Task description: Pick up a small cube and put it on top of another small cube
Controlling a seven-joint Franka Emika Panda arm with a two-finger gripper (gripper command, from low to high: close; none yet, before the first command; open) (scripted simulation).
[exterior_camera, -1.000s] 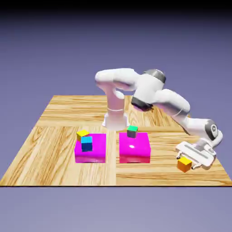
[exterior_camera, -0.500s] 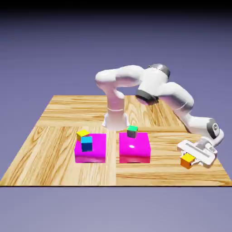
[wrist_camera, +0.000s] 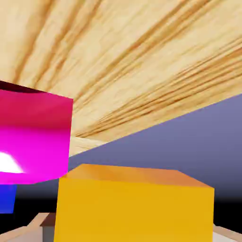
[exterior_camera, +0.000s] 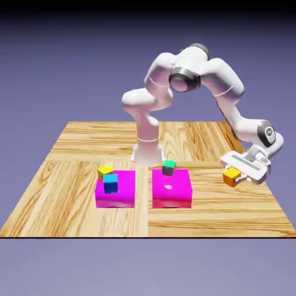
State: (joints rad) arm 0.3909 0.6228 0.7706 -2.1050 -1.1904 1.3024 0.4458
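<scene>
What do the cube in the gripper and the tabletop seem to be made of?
The orange cube looks like smooth painted wood or plastic, fairly matte: flat, even color without grain. The tabletop looks like varnished pale wood, judging by its brown streaked grain, though that could be a printed surface.

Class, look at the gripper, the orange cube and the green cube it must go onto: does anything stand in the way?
Nothing visible does. The gripper already grips the orange cube, and no object shows between it and the green cube.
</scene>
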